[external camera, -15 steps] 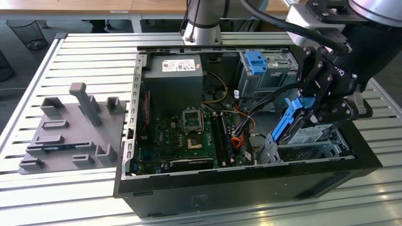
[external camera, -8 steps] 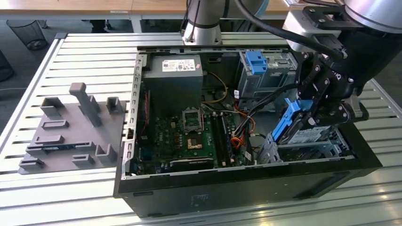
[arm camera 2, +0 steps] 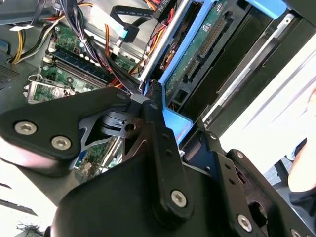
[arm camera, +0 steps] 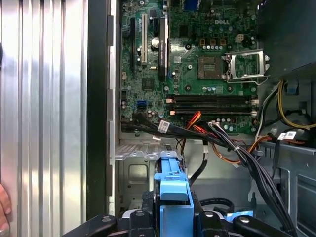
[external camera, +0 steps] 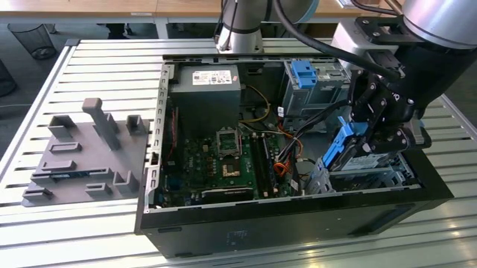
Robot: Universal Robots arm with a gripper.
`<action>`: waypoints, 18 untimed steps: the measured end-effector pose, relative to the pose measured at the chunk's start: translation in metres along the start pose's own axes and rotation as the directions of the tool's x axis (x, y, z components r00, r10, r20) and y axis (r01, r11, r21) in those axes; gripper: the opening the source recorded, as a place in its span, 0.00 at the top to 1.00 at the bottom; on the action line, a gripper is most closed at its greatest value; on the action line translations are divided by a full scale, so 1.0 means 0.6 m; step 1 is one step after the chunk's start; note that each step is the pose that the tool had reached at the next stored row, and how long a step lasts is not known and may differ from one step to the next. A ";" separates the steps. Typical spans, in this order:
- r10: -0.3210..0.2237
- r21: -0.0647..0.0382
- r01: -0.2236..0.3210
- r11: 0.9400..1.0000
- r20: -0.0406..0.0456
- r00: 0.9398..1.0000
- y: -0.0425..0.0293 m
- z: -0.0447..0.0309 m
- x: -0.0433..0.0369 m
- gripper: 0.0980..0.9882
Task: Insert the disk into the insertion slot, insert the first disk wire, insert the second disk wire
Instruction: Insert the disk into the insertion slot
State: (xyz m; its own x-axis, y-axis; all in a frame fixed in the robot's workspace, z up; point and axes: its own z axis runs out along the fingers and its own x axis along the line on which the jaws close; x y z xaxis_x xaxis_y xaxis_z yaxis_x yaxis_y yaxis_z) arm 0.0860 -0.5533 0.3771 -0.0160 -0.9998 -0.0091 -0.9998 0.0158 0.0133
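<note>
The disk (external camera: 344, 146), a drive clipped in a bright blue frame, hangs steeply tilted at the front corner of the open computer case on the exterior view's right. My gripper (external camera: 376, 139) is shut on it. The disk's lower end sits just above the insertion slot (external camera: 372, 176), a low silver perforated cage. In the first wrist view the blue frame (arm camera: 173, 197) stands between my fingers, in front of the cage (arm camera: 140, 170). The second wrist view shows the disk's green circuit side (arm camera 2: 197, 54). Loose black and orange wires (arm camera: 212, 136) lie beside the cage.
A taller grey cage with a blue latch (external camera: 305, 72) stands behind the slot. The motherboard (external camera: 223, 159) and power supply (external camera: 205, 84) fill the case. A grey fixture plate (external camera: 82, 151) lies on the slatted table. A person's hand (arm camera: 2, 207) is at the table's edge.
</note>
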 end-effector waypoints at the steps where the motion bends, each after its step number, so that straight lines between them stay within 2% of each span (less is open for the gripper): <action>1: 0.000 0.000 0.000 1.000 0.000 1.000 0.000 0.002 0.000 0.70; 14: 0.000 0.000 0.000 1.000 0.000 1.000 0.001 0.023 0.000 0.70; 18: 0.000 0.000 0.000 1.000 0.000 1.000 0.002 0.035 0.000 0.70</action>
State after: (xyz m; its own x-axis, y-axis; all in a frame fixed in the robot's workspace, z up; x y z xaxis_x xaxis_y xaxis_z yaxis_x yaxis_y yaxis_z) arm 0.0848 -0.5533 0.3564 -0.0159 -0.9998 -0.0091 -0.9998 0.0158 0.0132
